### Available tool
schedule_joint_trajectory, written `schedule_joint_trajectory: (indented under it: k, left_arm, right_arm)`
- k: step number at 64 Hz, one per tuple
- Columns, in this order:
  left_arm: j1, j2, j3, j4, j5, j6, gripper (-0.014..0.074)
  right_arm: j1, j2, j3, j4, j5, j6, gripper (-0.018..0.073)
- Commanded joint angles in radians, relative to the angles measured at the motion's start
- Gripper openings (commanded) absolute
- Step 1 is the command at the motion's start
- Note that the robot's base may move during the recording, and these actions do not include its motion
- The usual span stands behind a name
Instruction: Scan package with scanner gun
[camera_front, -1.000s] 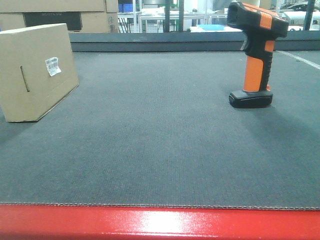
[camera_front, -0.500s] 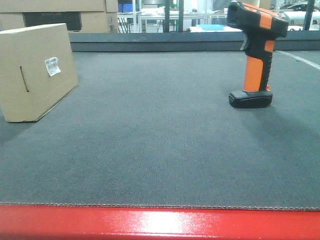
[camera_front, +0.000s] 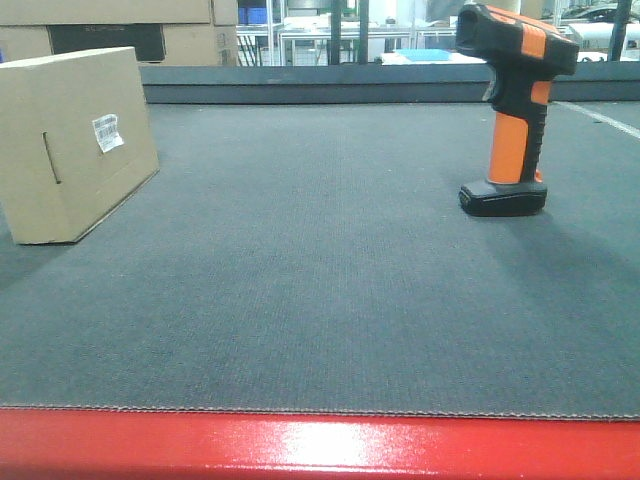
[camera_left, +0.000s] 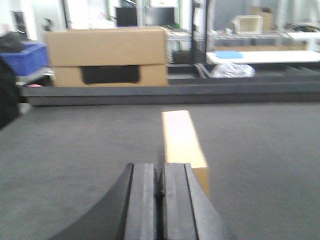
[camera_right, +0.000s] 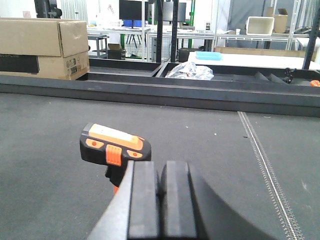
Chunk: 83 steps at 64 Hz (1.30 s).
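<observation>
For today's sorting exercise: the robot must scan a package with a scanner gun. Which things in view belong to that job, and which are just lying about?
Belong to the job:
package
scanner gun
left hand
right hand

Just lying about:
larger cartons
white bin
blue tray
crumpled plastic

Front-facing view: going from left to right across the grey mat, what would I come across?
package → bare stretch of grey mat → scanner gun, standing upright on its black base.
</observation>
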<state>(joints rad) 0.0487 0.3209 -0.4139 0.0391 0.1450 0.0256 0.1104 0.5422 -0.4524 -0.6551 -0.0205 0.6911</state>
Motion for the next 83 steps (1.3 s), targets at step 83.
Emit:
schedule_joint_trajectory:
  k: [83]
  left_arm:
    - [-0.015, -0.321, 0.414, -0.039, -0.165, -0.001, -0.0111]
  right_arm:
    - [0.001, -0.007, 0.002, -0.013, -0.094, -0.004, -0.0167]
